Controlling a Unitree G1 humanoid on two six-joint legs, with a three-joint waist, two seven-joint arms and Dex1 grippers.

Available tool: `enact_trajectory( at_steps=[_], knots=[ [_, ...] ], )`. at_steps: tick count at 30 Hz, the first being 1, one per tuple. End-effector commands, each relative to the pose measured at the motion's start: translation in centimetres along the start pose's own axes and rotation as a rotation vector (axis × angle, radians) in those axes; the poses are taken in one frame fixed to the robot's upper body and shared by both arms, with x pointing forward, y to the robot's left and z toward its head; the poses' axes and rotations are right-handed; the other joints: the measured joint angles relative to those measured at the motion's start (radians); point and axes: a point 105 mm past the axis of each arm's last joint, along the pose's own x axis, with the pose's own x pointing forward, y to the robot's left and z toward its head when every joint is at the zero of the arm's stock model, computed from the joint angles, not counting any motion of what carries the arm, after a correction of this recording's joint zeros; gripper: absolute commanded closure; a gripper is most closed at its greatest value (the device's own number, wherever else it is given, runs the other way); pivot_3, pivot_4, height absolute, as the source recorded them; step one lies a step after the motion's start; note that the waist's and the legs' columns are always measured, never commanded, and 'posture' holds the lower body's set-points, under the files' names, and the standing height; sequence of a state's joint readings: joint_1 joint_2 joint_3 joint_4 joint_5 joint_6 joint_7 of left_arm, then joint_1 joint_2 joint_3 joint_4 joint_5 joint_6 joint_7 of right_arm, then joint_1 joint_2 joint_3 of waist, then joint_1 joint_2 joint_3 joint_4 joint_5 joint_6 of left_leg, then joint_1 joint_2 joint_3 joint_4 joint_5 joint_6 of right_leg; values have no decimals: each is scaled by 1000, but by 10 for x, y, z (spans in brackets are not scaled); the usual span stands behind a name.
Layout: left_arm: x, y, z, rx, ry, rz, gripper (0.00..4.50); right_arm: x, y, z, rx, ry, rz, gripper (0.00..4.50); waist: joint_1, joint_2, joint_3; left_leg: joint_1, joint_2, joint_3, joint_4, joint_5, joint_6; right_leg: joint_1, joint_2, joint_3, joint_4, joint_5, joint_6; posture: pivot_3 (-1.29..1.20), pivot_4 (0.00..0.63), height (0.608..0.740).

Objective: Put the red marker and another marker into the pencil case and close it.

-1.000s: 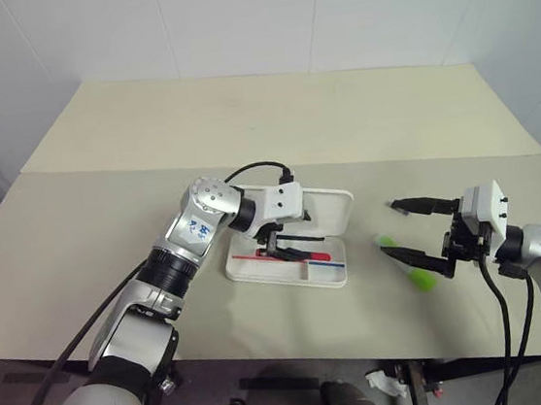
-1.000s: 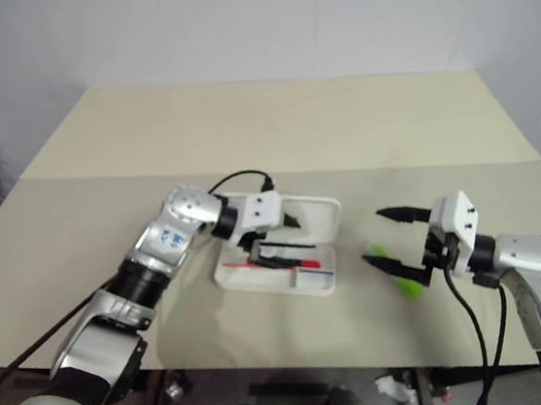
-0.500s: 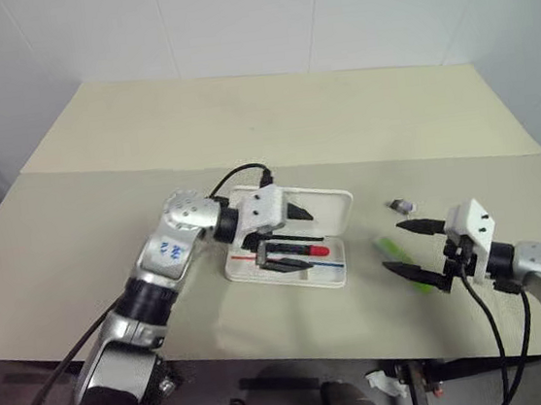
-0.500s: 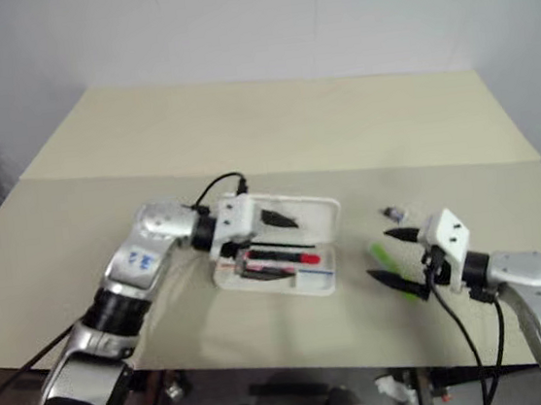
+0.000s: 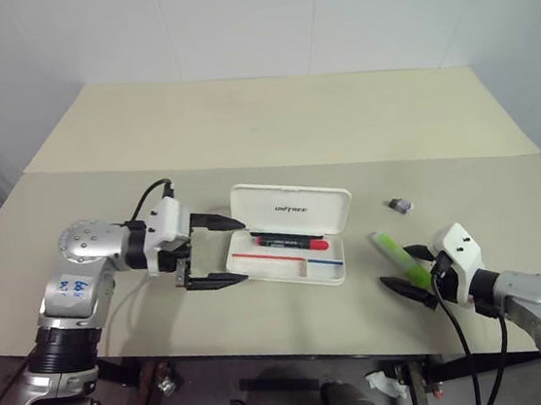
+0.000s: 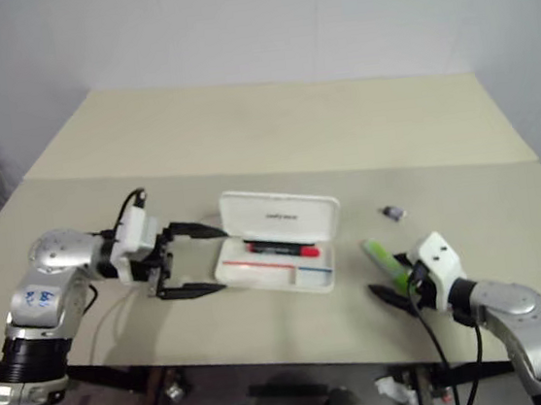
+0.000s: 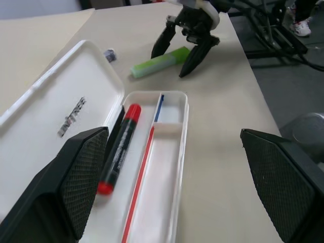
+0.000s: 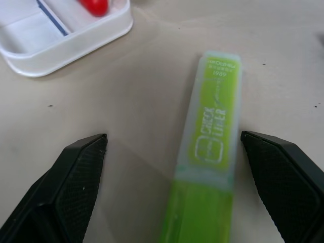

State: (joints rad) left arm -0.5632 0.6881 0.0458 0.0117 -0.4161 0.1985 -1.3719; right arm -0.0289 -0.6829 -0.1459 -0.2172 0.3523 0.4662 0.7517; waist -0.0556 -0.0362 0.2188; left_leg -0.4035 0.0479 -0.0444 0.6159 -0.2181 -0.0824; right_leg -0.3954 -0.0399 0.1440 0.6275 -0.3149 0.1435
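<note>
The beige table point(image 5: 271, 124) spans the scene, made of two boards with a seam running left to right across the middle; a white wall stands behind its far edge.

On the near board, about the middle, the pencil case point(image 5: 290, 242) lies open, its lid tipped up on the far side with a small dark logo showing on it. The tray has a red stripe and a blue stripe along its floor. The red marker point(image 5: 290, 244) lies flat in the tray against the hinge side, its red cap toward the right.

The left gripper point(image 5: 219, 251) sits just left of the case, pointing right toward it, its two black fingers spread wide apart with nothing between them. It is close to the case's left end but not touching.

The right gripper point(image 5: 407, 268) is low over the table at the near right, fingers spread wide on either side of the light green marker point(image 5: 400, 258). The marker lies flat on the table, angled from far left to near right, well right of the case. In the right wrist view both fingers stand clear of its barrel.

A small grey cap-like object point(image 5: 400, 205) rests on the table beyond the green marker, far right of the case, in nobody's way.
</note>
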Motion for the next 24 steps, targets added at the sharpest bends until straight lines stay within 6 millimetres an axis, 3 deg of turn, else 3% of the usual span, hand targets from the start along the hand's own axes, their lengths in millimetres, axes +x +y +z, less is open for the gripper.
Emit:
enact_trajectory(
  at_steps=[1, 7, 20, 24],
  knots=[
    [-26, -1, 17, 23, -114, 27, 29, 5, -2, 1, 26, -2, -27, 0, -1, 0, 0, 0, 0, 0, 0, 0, 0, 0, 0, 0, 0, 0, 0, 0, 150, 740],
    [-49, -14, 11, -13, -116, 6, 29, 11, -4, -4, 82, 9, -51, 0, -5, -2, -1, 1, 0, 0, 0, 0, 0, 0, 0, 0, 0, 0, -1, 0, 150, 740],
    [-85, -21, 1, -56, -94, 95, 29, 15, -7, -12, 111, 40, -75, 0, -6, -7, -5, 1, 1, 3, 0, 3, 2, 1, -1, 0, -6, 3, -8, 0, 150, 740],
    [-90, -19, -2, -65, -93, 107, 0, 16, -9, -14, 126, 51, -92, 916, -6, -8, -5, 1, 1, 3, -1, 3, 2, 1, -1, 0, -7, 3, -8, 0, 150, 740]
  ],
)
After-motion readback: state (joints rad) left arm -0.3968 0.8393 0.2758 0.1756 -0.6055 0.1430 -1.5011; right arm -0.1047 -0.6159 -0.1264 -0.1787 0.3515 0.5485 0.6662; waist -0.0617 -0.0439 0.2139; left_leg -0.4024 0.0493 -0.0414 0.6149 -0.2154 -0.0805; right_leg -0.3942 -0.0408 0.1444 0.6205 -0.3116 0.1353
